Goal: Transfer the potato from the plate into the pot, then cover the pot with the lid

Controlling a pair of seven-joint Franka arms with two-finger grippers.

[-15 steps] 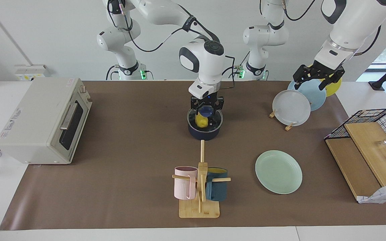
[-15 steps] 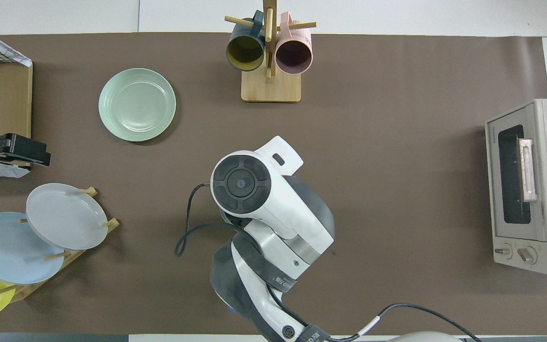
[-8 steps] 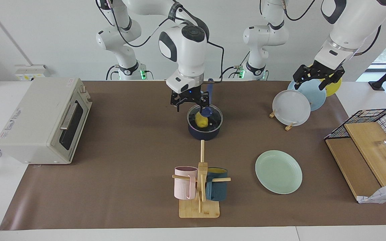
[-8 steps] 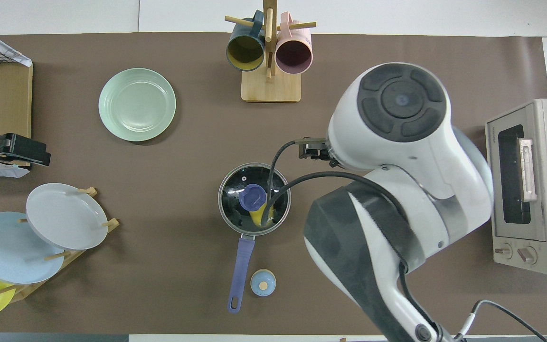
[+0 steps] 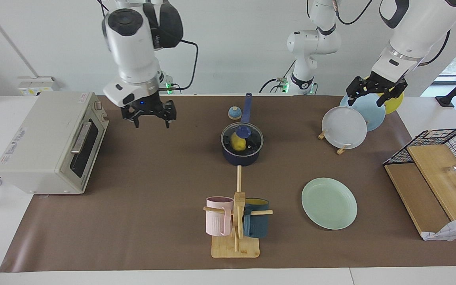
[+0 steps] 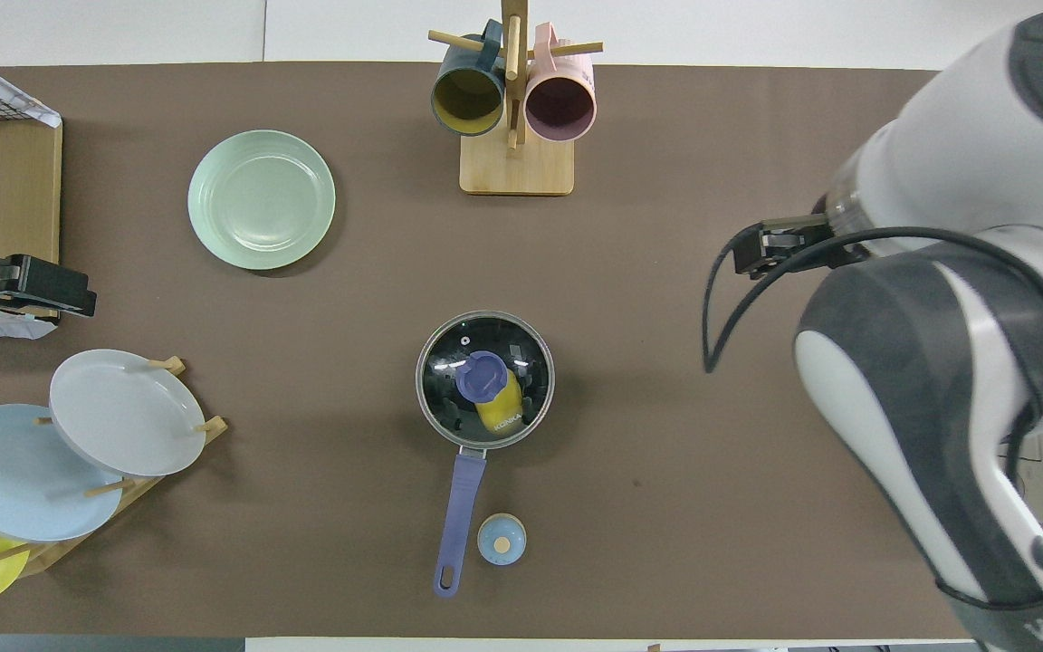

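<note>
Small dark navy pot [image 5: 240, 156] upright mid-tabletop, long blue handle pointing toward the robots. Clear glass lid [image 5: 251, 136] with metal rim and blue centre knob seated flat on the pot's rim, covering it. Bright yellow, lumpy potato [image 5: 237, 143] inside the pot, visible through the glass, partly hidden under the knob. Pale mint-green plate [image 5: 329, 203] lying flat, bare, farther from the robots than the pot, toward the left arm's end.

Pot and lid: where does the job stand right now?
Both steps look done: the potato sits inside the pot, the lid covers it, and the plate is bare. Nothing is in hand: the right gripper hangs open near the toaster oven, the left gripper open over the plate rack.
</note>
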